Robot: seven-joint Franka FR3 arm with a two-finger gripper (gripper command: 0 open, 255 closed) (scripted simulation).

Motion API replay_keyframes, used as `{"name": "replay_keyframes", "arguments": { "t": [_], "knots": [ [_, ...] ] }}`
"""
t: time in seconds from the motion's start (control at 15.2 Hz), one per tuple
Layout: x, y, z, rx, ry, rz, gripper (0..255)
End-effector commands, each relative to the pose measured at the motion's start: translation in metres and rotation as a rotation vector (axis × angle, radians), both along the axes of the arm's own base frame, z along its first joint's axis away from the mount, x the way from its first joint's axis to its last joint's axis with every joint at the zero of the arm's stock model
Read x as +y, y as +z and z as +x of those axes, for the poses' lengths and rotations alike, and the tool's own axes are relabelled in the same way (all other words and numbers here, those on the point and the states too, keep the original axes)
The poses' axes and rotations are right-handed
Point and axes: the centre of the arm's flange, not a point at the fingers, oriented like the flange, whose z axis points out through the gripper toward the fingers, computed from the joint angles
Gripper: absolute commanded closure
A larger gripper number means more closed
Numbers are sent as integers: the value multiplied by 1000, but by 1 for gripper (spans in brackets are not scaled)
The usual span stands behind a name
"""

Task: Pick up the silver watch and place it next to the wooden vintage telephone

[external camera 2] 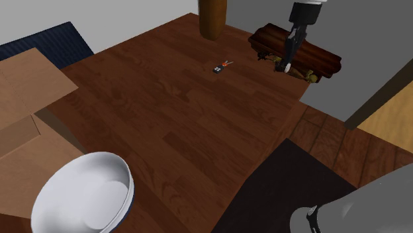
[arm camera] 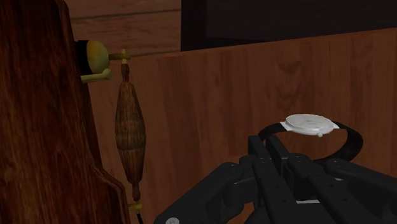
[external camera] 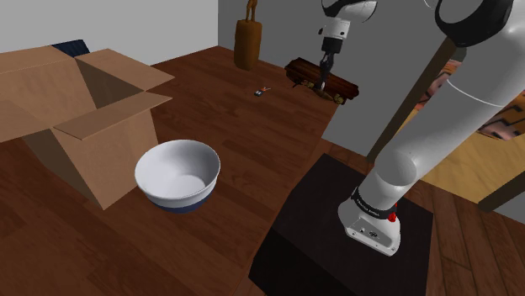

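The silver watch (arm camera: 310, 124) has a pale round face and a black strap. My gripper (arm camera: 273, 149) is shut on the strap, with the face just past the fingertips. The wooden vintage telephone (arm camera: 38, 127) is a dark wood body with a brass bell and a hanging wooden earpiece (arm camera: 129, 124), close beside the watch. In the shoulder view the gripper (external camera: 322, 80) points down right in front of the telephone (external camera: 336, 84) at the table's far edge. In the second exterior view the gripper (external camera 2: 288, 61) hangs over the telephone's (external camera 2: 311, 56) near side.
A small dark object with an orange bit (external camera 2: 219, 67) lies on the wooden table (external camera 2: 179, 112) left of the telephone. A white bowl (external camera: 177, 173) and an open cardboard box (external camera: 76, 109) stand nearer. A tall wooden piece (external camera: 247, 40) stands at the back. The dark stand (external camera: 336, 244) is at lower right.
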Motion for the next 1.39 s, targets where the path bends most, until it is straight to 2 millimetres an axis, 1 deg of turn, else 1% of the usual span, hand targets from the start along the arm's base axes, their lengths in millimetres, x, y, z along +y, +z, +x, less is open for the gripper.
{"name": "replay_keyframes", "arguments": {
  "t": [0.0,1.32],
  "knots": [
    [1,-11,0,0,0,0,255],
    [1,-117,0,0,0,0,255]
  ]
}}
